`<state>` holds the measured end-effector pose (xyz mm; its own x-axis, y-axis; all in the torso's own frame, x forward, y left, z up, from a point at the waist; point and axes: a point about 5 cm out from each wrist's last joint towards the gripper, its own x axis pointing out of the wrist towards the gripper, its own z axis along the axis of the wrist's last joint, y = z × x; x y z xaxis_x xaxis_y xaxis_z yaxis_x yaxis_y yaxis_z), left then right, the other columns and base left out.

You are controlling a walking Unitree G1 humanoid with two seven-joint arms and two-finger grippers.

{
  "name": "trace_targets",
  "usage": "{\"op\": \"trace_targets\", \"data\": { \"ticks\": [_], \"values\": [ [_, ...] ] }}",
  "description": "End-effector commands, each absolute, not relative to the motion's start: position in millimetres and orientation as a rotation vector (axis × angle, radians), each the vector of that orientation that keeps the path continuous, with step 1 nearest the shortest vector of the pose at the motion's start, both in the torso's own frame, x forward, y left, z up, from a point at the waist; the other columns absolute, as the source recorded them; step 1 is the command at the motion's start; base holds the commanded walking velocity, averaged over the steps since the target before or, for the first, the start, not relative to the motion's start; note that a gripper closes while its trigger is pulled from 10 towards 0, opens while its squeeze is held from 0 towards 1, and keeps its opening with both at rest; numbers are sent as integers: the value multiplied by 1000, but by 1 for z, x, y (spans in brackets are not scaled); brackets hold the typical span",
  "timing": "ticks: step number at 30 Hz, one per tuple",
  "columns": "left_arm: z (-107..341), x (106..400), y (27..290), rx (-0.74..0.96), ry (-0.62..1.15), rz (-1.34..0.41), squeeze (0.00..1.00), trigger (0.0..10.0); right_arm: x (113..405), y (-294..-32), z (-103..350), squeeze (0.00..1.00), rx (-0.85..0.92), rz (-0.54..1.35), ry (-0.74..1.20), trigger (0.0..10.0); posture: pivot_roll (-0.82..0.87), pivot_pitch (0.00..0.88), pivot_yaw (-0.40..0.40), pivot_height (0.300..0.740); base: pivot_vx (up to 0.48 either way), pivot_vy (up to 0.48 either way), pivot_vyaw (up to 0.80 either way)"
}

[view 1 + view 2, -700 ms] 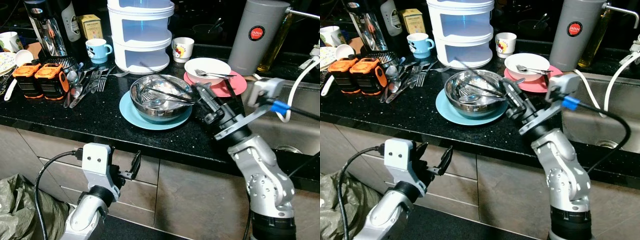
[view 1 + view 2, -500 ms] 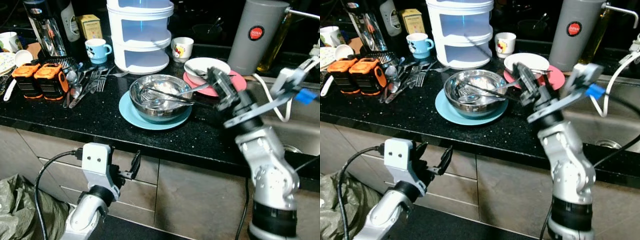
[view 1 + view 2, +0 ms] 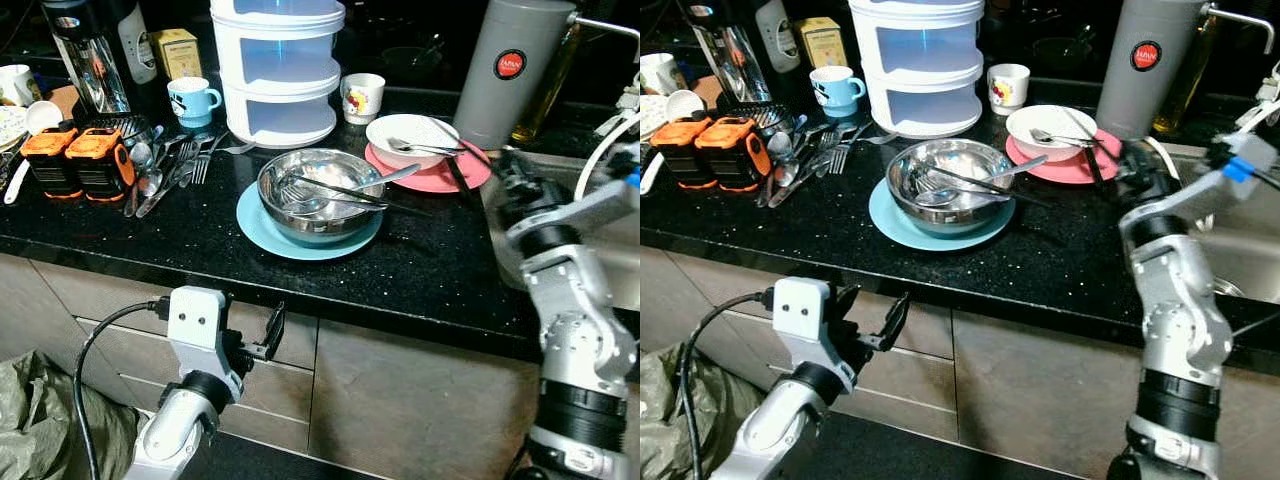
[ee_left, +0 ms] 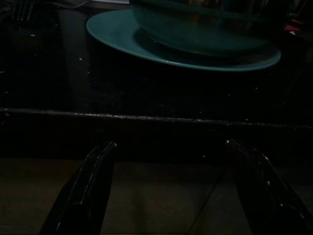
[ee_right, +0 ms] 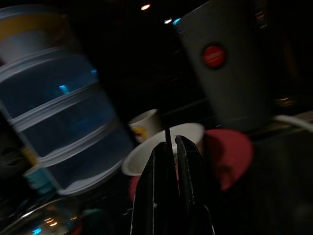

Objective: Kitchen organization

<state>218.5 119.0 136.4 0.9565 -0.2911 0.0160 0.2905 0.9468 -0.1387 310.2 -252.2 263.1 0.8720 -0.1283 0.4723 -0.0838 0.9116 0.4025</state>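
Below the counter edge, my left gripper (image 4: 168,152) hangs idle in front of the cabinet, fingers spread wide and empty. On the black counter (image 3: 200,240) directly above it sits a blue plate (image 3: 255,215) carrying a steel bowl (image 3: 320,225), with a pair of dark chopsticks (image 3: 350,193) and a spoon (image 3: 395,175) lying across the rim and jutting out toward my right side. My right gripper (image 5: 170,147) is raised at the counter's right end, beside the sink, pointing toward a pink plate (image 3: 470,175) and the white bowl (image 3: 410,130) resting on it. Its fingers are clenched together around a thin dark chopstick. Assessment: the steel bowl should be light and rigid but slick, best pinched at the rim once the utensils are out. The chopsticks are thin and liable to roll, so grip them mid-shaft. The white bowl looks breakable and holds a fork (image 3: 425,150); take it by the rim, gently. Farther left lies loose cutlery (image 3: 170,170). At the back stand a white stacked container (image 3: 280,70) and a grey flask (image 3: 510,70).
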Motion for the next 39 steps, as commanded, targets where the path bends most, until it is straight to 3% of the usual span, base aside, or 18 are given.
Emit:
{"op": "trace_targets", "data": {
  "ticks": [1, 6, 16, 24, 27, 33, 39],
  "values": [
    [133, 219, 119, -136, 17, -295, 0, 10000, 309, -266, 267, 0, 407, -80, -540, 10000, 123, 0, 25, 740, 0, 0, 0],
    [132, 218, 120, -138, 19, -299, 0, 10000, 311, -284, 263, 0, 217, -181, -450, 10000, 124, 0, 27, 740, 0, 0, 0],
    [134, 217, 119, -138, 17, -320, 0, 10000, 312, -288, 257, 0, 180, -227, -417, 10000, 125, 0, 31, 740, 0, 0, -746],
    [144, 204, 99, -166, -3, -535, 0, 10000, 315, -283, 252, 0, 84, -250, -384, 10000, 126, 0, 31, 740, 0, 0, -700],
    [146, 200, 94, -161, 6, -614, 0, 10000, 318, -274, 248, 0, 0, -219, -364, 10000, 124, 0, 30, 740, 0, 0, 0],
    [150, 192, 85, -147, 28, -767, 0, 10000, 323, -249, 247, 0, -6, -113, -381, 10000, 128, 0, 21, 740, 0, 0, 0],
    [163, 195, 89, -150, -3, -782, 0, 10000, 331, -231, 247, 0, 14, -61, -393, 10000, 137, 0, 15, 740, 0, 0, 0]
  ]
}}
